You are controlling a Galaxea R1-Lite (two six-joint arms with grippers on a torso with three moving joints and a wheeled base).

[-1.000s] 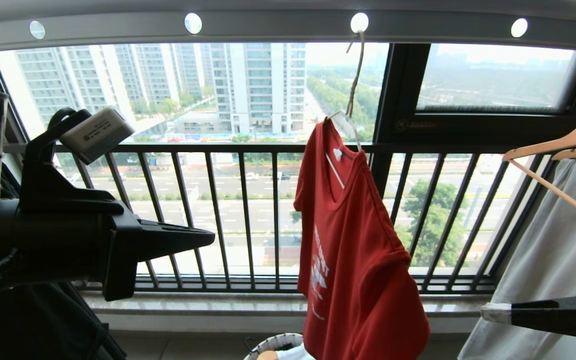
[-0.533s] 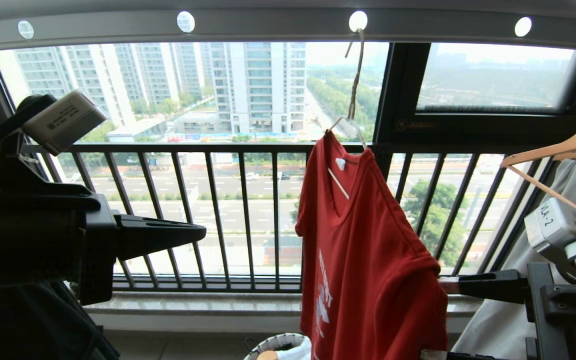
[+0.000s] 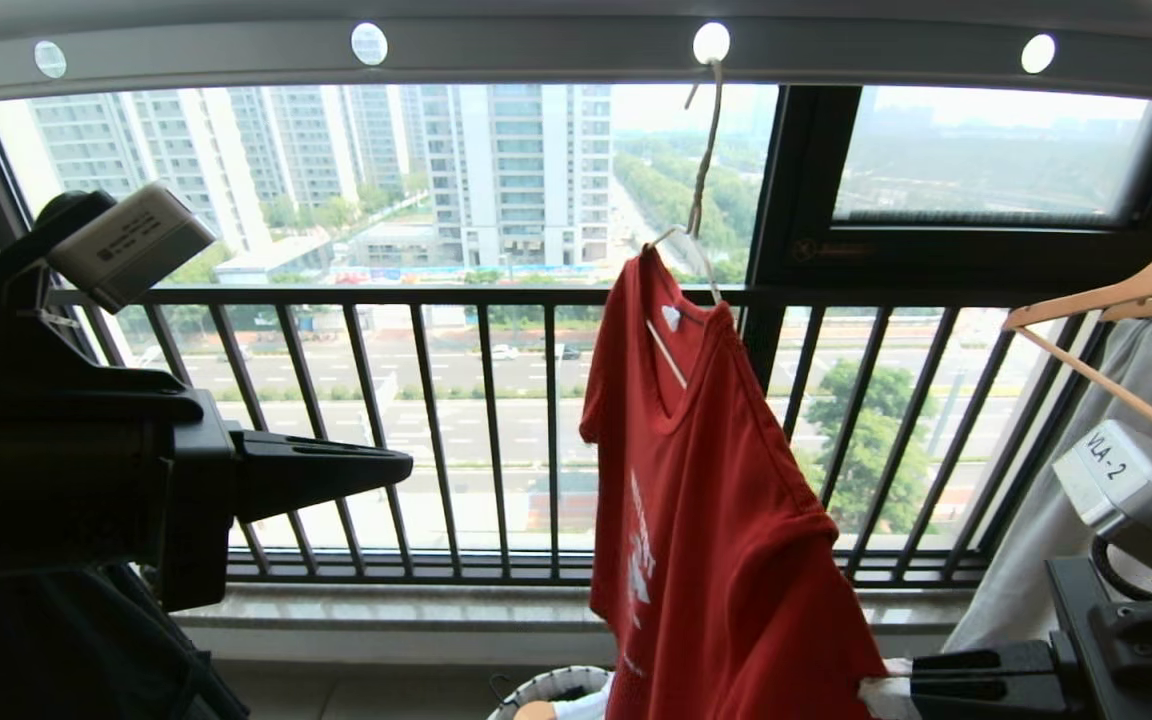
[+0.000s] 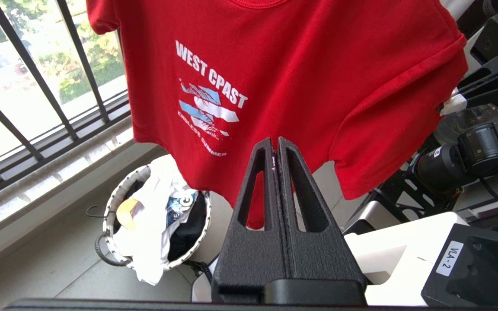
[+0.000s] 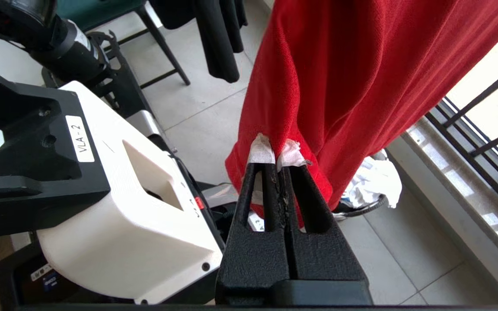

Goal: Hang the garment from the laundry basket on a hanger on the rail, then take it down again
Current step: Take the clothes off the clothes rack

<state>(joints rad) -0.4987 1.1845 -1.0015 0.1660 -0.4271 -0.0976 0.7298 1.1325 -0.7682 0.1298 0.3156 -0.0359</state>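
From my remote seat I see the red T-shirt [image 3: 716,520] hanging on a thin cream wire hanger [image 3: 688,262], hooked into a round hole of the grey overhead rail [image 3: 536,50]. Its white chest print reads "WEST CPAST", with smaller lines below that look like "ENDLESS SUMMER". Only the hanger's neck and one slanted wire inside the collar show; the rest is under the cloth.

My right gripper [image 5: 280,152] reaches in level from the lower right, its white-taped fingertips [image 5: 261,150] pressed together on the shirt's sleeve hem. A label on the arm housing reads "VLA-2".

My left gripper [image 4: 276,146] is held out level on the left, well apart from the shirt, fingers closed on nothing.

The laundry basket [image 4: 117,203], white-rimmed, sits on the floor below the shirt, holding white and dark cloth; the head view cuts it off at the bottom edge. A tan wooden hanger [image 3: 1116,290] with a pale grey garment [image 3: 1096,500] hangs on the right, partly out of frame.
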